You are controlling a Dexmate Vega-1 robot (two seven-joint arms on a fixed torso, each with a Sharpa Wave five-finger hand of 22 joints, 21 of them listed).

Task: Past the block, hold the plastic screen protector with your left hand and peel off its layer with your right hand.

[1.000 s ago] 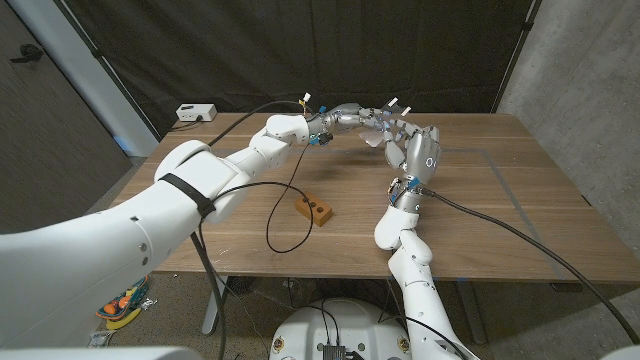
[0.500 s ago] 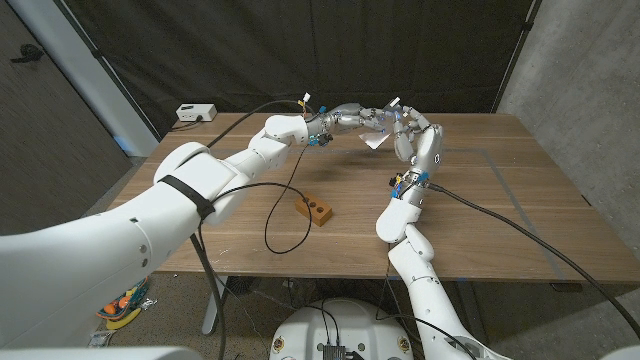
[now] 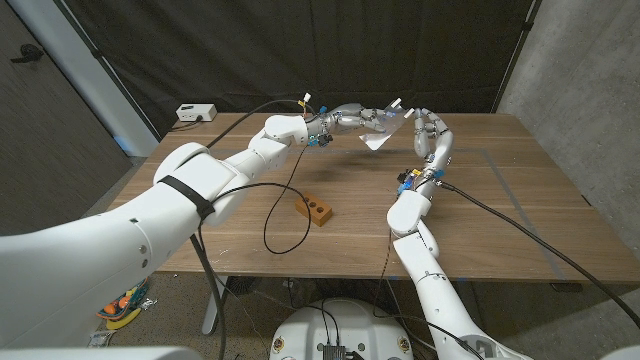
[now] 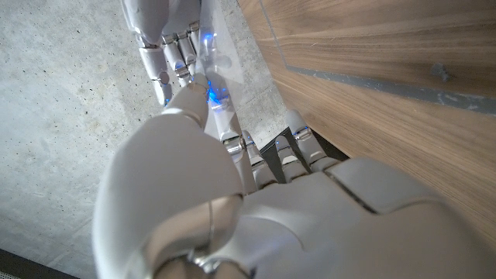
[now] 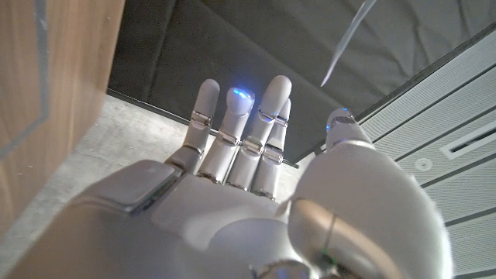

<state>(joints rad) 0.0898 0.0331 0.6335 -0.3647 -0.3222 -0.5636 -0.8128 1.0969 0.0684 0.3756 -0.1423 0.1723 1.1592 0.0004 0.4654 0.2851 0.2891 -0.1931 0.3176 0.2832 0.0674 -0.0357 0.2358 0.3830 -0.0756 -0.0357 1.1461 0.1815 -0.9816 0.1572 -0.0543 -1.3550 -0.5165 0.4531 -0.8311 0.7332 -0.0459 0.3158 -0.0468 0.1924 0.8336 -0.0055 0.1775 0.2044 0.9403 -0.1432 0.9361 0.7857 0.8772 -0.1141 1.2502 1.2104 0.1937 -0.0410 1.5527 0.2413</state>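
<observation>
Well past the orange block (image 3: 314, 211), toward the far edge of the counter (image 3: 500, 200), the left hand (image 3: 352, 117) holds the clear screen protector (image 3: 383, 131) in its partly closed fingers, up off the wood. The right hand (image 3: 431, 134) stands just beside the sheet on the side away from the block, its fingers (image 5: 267, 116) bent toward the thumb, close together and holding nothing.

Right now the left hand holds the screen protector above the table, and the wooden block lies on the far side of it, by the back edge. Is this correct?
Not quite. The left hand does hold the screen protector above the table, but the head view shows the wooden block on the near side, toward the front edge.
</observation>
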